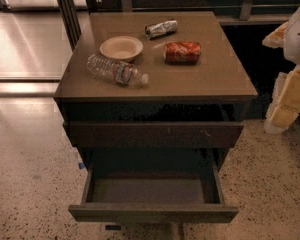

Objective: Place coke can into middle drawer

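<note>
Gripper (289,96) at the right edge, open or closed I cannot tell, is well apart from the coke can (182,52) lying on the desk (215,81); likely light, slick, dentable, best pinched mid-barrel.

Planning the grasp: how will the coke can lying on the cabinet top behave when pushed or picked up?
The coke can lies on its side, so a nudge would probably roll it. It looks dented, likely empty and light, and may crush easily. The gripper is at the view's right edge, away from it.
</note>
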Controlling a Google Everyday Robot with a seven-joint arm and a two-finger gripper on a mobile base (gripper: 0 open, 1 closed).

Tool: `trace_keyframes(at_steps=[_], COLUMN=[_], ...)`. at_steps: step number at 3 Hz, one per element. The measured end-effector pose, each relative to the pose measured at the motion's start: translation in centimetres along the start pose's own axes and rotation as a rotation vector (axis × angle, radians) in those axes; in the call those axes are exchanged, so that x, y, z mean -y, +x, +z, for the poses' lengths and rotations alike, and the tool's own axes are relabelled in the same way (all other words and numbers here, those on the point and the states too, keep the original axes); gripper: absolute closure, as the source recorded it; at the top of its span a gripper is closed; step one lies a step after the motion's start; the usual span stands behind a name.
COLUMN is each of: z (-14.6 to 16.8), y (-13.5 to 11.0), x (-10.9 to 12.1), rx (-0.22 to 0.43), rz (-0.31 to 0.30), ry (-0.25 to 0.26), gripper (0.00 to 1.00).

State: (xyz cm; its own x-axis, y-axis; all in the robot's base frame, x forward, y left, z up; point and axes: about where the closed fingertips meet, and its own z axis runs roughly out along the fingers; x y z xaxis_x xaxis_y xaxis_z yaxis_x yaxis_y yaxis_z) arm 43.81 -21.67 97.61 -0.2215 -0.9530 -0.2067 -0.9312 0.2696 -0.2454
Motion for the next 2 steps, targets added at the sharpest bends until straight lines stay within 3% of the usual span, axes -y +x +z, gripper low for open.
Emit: trace_keyframes(at_steps=[2], z=[-0.04], y=[0.02], x=[0.09], rx=[0.006], rz=[0.004], ry=[0.005], gripper=[0.00])
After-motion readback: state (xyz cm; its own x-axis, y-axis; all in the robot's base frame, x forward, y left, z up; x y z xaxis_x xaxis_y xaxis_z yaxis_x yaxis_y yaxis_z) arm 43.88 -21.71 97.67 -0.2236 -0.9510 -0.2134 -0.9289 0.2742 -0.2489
